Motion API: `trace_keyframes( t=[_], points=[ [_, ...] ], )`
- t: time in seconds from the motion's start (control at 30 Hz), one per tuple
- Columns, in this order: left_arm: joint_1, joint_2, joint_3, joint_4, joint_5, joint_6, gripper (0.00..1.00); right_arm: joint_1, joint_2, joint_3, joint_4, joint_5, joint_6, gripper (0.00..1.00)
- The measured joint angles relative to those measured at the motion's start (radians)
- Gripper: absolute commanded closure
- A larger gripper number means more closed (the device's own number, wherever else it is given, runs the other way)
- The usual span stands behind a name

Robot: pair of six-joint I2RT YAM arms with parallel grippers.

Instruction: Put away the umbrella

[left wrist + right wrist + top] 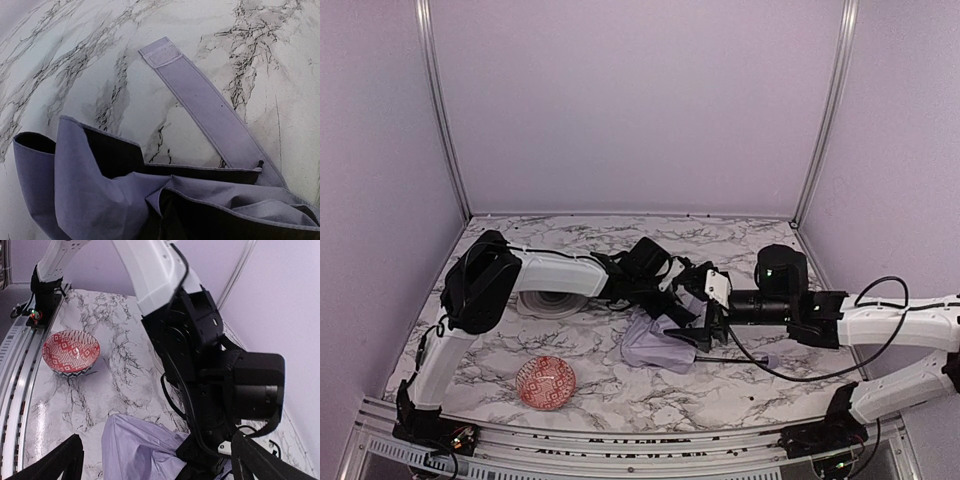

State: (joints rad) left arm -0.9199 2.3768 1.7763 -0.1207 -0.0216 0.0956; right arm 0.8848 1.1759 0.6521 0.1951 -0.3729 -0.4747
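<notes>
The umbrella lies near the middle of the marble worktop, a little toward its right edge, as a crumpled heap of pale lavender fabric with a dark inner side. The left gripper reaches in from the left and is clamped tight on a raised fold of that fabric. Its own fingers are hidden by the cloth in the left wrist view. There, the umbrella's closing strap lies flat and straight on the marble, with its fastening patch at the far end.

The right gripper comes in from the right with its fingers spread wide and holding nothing. The fabric sits below them.

A red patterned bowl stands upright near the front edge, left of the umbrella and not touching it.
</notes>
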Motion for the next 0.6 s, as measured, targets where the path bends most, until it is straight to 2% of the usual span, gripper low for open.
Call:
trace_keyframes(
  t=[0.1, 0.23, 0.33, 0.43, 0.6],
  points=[
    [0.004, -0.04, -0.034, 0.011, 0.008, -0.013, 1.0, -0.093, -0.007, -0.061, 0.087, -0.023, 0.138, 0.1],
    [0.009, -0.108, -0.053, 0.019, 0.018, -0.028, 1.0, -0.241, 0.061, -0.051, 0.129, -0.002, 0.342, 0.23],
    [0.009, -0.153, -0.054, 0.033, 0.021, -0.034, 1.0, -0.297, 0.156, -0.013, 0.131, -0.002, 0.458, 0.25],
    [0.009, -0.186, -0.061, 0.048, 0.02, -0.045, 1.0, -0.303, 0.272, 0.051, 0.123, -0.04, 0.558, 0.27],
    [0.009, -0.195, -0.063, 0.055, 0.0, -0.064, 1.0, -0.297, 0.343, 0.07, 0.128, -0.091, 0.651, 0.29]
  ],
)
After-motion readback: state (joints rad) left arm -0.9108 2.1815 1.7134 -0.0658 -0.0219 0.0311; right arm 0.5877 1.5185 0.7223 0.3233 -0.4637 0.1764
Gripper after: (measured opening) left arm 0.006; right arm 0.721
